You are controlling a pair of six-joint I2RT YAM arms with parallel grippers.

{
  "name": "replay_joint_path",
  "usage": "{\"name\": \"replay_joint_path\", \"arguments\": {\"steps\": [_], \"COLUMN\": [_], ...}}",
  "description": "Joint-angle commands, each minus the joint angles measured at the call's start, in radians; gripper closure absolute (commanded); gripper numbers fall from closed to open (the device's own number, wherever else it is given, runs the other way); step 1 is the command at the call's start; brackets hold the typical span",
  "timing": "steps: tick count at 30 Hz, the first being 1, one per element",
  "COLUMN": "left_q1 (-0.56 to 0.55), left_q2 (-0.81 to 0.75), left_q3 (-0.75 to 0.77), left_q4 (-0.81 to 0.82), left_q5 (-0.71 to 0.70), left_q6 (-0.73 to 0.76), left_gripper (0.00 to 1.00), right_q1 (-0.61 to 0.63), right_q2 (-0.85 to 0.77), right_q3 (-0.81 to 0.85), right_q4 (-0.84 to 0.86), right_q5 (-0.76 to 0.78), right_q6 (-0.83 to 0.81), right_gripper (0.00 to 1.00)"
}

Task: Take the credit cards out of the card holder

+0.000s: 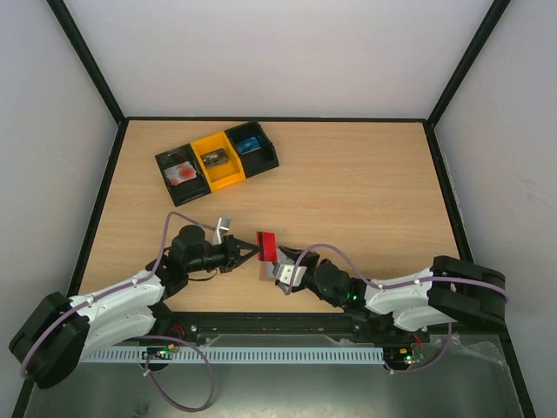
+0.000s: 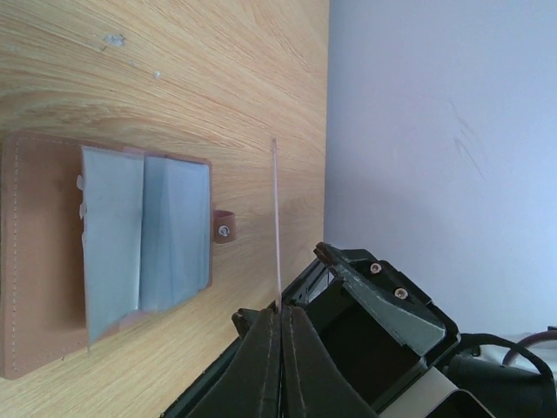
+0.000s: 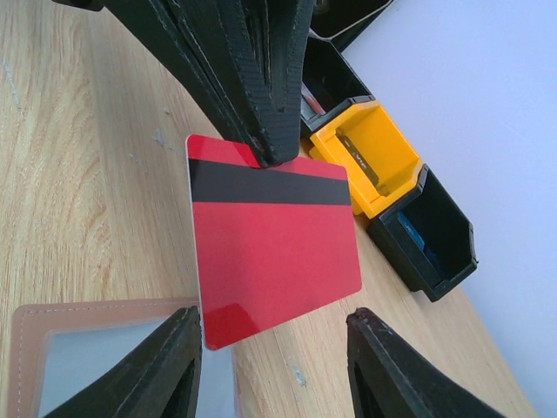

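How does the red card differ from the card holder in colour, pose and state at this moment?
The red card is red with a black stripe; the card holder is brown with a pale greyish inside. The card is pinched at one edge by the shut left gripper; the holder lies open on the table. The card is one thin sheet; the holder folds. Both are flat rectangles.

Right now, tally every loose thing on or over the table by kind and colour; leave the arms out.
Black bins: 2
Yellow bin: 1
Card holder: 1
Red card: 1
Total: 5, plus the things lying in the bins
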Motion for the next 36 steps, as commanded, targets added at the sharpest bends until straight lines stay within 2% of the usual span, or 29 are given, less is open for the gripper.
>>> {"name": "replay_joint_path", "arguments": {"steps": [1,4,10,19,23,25,27,30,33,36], "left_q1": [0.004,0.003,0.004,0.003,0.003,0.003,0.003,0.003,0.003,0.003], "left_q2": [0.016,0.023,0.033,0.047,0.039,0.033,0.019,-0.008,-0.039,-0.094], "left_q3": [-0.022,-0.024,-0.029,-0.038,-0.039,-0.037,-0.025,0.017,0.039,0.054], "left_q4": [0.062,0.072,0.08,0.124,0.124,0.117,0.061,-0.044,-0.091,-0.135], "left_q5": [0.029,0.031,0.036,0.057,0.058,0.053,0.028,-0.004,-0.017,-0.053], "left_q6": [-0.03,-0.036,-0.054,-0.086,-0.093,-0.091,-0.064,-0.014,0.025,0.063], "left_gripper": [0.97,0.97,0.97,0.97,0.92,0.82,0.63,0.42,0.28,0.21], "right_q1": [0.018,0.023,0.039,0.06,0.069,0.072,0.074,0.075,0.074,0.075], "right_q2": [0.025,0.032,0.037,0.058,0.058,0.055,0.049,0.022,-0.03,-0.091], "right_q3": [0.025,0.023,0.009,0.002,-0.009,-0.021,-0.029,-0.036,-0.041,-0.025], "right_q4": [0.065,0.082,0.091,0.121,0.145,0.166,0.185,0.181,0.154,0.083], "right_q5": [0.04,0.051,0.041,0.096,0.127,0.141,0.149,0.154,0.157,0.185], "right_q6": [-0.049,-0.053,-0.077,-0.111,-0.118,-0.116,-0.108,-0.08,-0.007,0.112], "right_gripper": [0.55,0.57,0.76,0.97,0.98,0.98,0.98,0.98,0.98,0.98]}}
